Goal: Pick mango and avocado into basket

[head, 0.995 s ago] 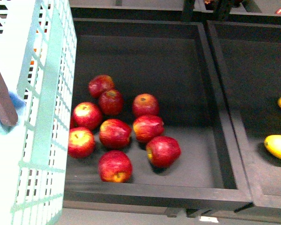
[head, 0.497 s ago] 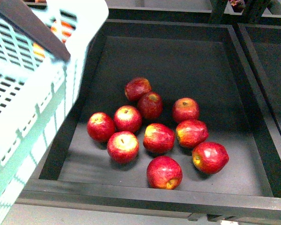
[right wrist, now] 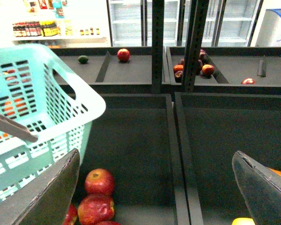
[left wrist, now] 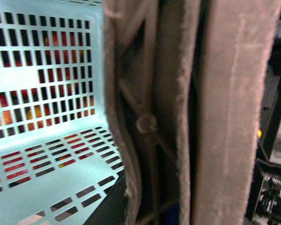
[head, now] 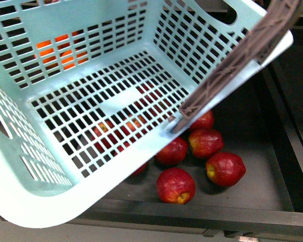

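Basket (head: 65, 201) tilted, turquoise, filling front view from 7 to 2 o'clock over apples (head: 175, 185) (brown handle (head: 232, 60) at 1 o'clock). Right claw (right wrist: 155, 154) wide, holding nothing; left claw: cannot tell.

Basket (head: 86, 22) is tipped and fills most of the shot, brown handle (head: 242, 55) crossing top right, red apples (head: 175, 185) in the dark bin (head: 262, 194) underneath.

We see brightly lit glass-door fridges (right wrist: 131, 18) behind the dark post (right wrist: 195, 42), and black bins (right wrist: 131, 136) in front of it.
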